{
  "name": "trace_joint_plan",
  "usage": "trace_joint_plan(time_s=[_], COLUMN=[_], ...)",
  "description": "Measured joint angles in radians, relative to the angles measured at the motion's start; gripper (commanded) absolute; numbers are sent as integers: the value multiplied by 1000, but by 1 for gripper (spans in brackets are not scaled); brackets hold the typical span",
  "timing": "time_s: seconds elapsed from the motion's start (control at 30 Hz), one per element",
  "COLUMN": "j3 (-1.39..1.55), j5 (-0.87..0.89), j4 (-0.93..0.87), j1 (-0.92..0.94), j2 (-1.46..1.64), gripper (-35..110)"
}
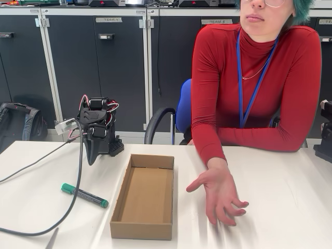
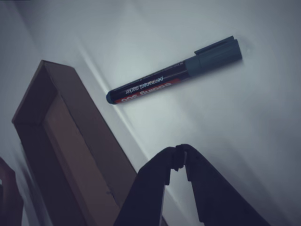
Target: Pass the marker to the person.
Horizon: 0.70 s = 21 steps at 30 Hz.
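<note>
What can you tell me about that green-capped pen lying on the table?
The marker is a slim pen with a dark barrel, a green cap and a green tail end. In the wrist view its barrel carries a label printed "permanent marker" over a red band. It looks like smooth plastic, capped and unused. It lies flat on the white table, slanted, to the left of the open cardboard box in the fixed view, clear of it. Only the table touches it; a grey cable passes close by.
</note>
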<state>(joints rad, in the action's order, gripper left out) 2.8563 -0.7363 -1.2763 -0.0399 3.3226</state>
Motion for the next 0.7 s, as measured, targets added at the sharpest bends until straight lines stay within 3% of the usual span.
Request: trace_joint_plan(time_s=[0.27, 0.7], j3=[-258, -844], j5=[12, 110], j4=[-176, -360], j1=[-18, -92], j2=[-61, -477], gripper=[-5, -5])
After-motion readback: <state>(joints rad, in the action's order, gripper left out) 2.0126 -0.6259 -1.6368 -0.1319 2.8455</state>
